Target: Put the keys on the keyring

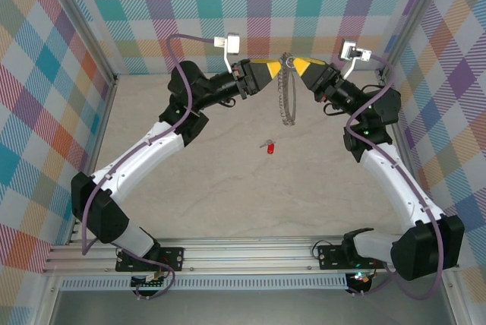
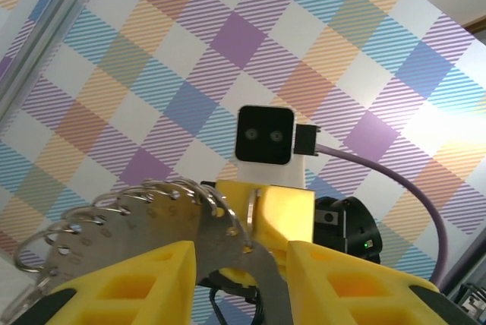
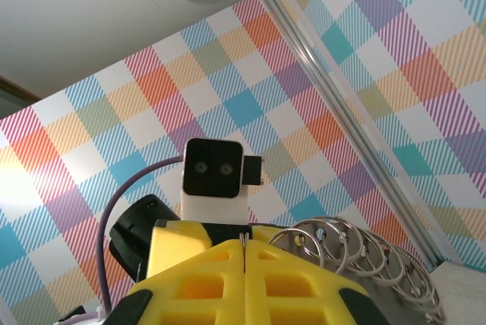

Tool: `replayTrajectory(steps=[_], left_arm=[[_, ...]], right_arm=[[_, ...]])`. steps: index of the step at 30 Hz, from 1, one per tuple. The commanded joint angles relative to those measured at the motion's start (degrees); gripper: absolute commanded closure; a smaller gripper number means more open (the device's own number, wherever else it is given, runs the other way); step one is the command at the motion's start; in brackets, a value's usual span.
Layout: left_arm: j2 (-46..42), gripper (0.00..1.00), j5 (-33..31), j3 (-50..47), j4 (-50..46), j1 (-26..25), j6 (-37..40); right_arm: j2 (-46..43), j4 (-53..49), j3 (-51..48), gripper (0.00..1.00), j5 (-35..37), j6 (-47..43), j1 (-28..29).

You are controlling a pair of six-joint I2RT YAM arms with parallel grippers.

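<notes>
The keyring point(image 1: 286, 93) hangs upright in the air at the back of the table, held between both grippers. It is a silvery plate with several wire loops along its rim point(image 2: 152, 219) point(image 3: 357, 257). My left gripper point(image 1: 278, 69) has its yellow fingers point(image 2: 144, 279) on either side of the plate, which fills the gap between them. My right gripper point(image 1: 298, 63) is shut, and a thin wire loop of the keyring is pinched at its tips point(image 3: 244, 243). The key with its red tag point(image 1: 267, 146) lies on the table below, apart from both grippers.
Plaid walls point(image 1: 45, 112) close in the table on the left, back and right. The two wrist cameras point(image 2: 264, 137) point(image 3: 214, 169) face each other closely. The arm bases sit on the rail point(image 1: 243, 253) at the near edge.
</notes>
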Motion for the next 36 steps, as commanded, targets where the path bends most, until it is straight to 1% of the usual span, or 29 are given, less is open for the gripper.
replayTrajectory(steps=[1, 19, 26, 36], left_arm=[[0.7, 0.64, 1.3, 1.1, 4.4, -0.9, -1.2], [1.9, 0.64, 1.7, 3.0, 3.9, -1.9, -0.6], [0.8, 0.63, 0.6, 2.1, 3.5, -2.0, 0.5], [1.4, 0.67, 0.9, 2.7, 4.5, -2.1, 0.2]], right_arm=[[-0.3, 5.8, 0.5, 1.0, 1.6, 1.7, 0.7], [0.6, 6.0, 0.5, 1.0, 1.0, 2.1, 2.1], [1.1, 7.0, 0.4, 1.0, 0.9, 2.7, 2.1], [1.8, 7.9, 0.2, 1.0, 0.8, 3.7, 2.1]])
